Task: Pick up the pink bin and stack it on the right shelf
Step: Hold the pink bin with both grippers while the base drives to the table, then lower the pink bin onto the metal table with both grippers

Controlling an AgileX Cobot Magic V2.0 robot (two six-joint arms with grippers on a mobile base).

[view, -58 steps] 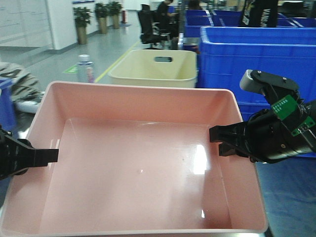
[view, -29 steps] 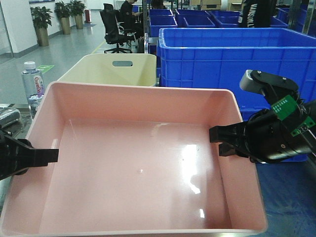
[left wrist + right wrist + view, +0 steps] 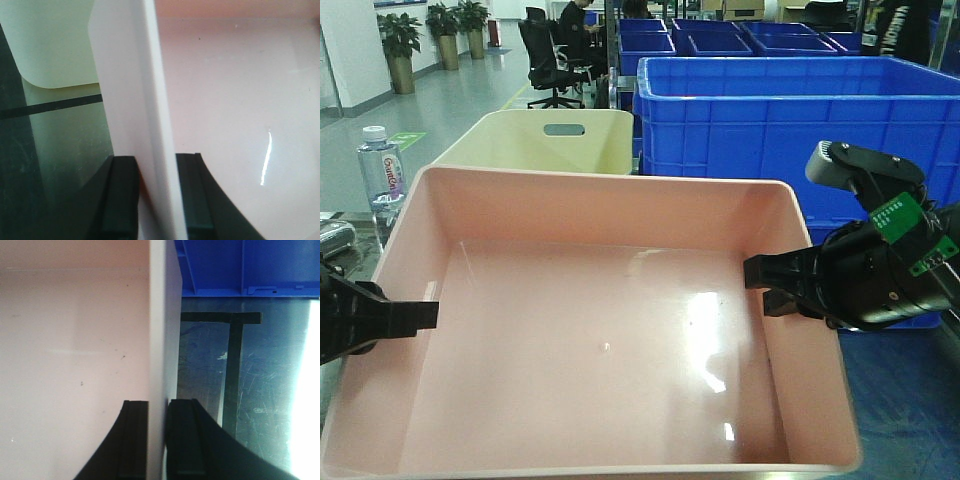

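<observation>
The pink bin [image 3: 610, 340] fills the middle of the front view, held level between both arms. My left gripper [image 3: 425, 315] is shut on its left wall, one finger inside and one outside. My right gripper [image 3: 755, 272] is shut on its right wall in the same way. In the left wrist view the left gripper [image 3: 155, 165] clamps the pale wall [image 3: 132, 90]. The right wrist view has the right gripper [image 3: 157, 407] pinching the thin wall [image 3: 159, 315]. A dark glossy surface, the right shelf [image 3: 270, 390], lies below and beside the bin, also showing in the front view [image 3: 910, 400].
A cream bin [image 3: 545, 140] with a handle slot stands just behind the pink bin. A large blue crate [image 3: 790, 120] stands behind on the right, close to my right arm, with more blue crates [image 3: 720, 40] beyond. A water bottle [image 3: 382, 170] stands far left.
The background has slid left: the cream bin, bottle and blue crate all shifted left, mostly in the first half second. Both grippers and the pink bin keep the same places in view.
</observation>
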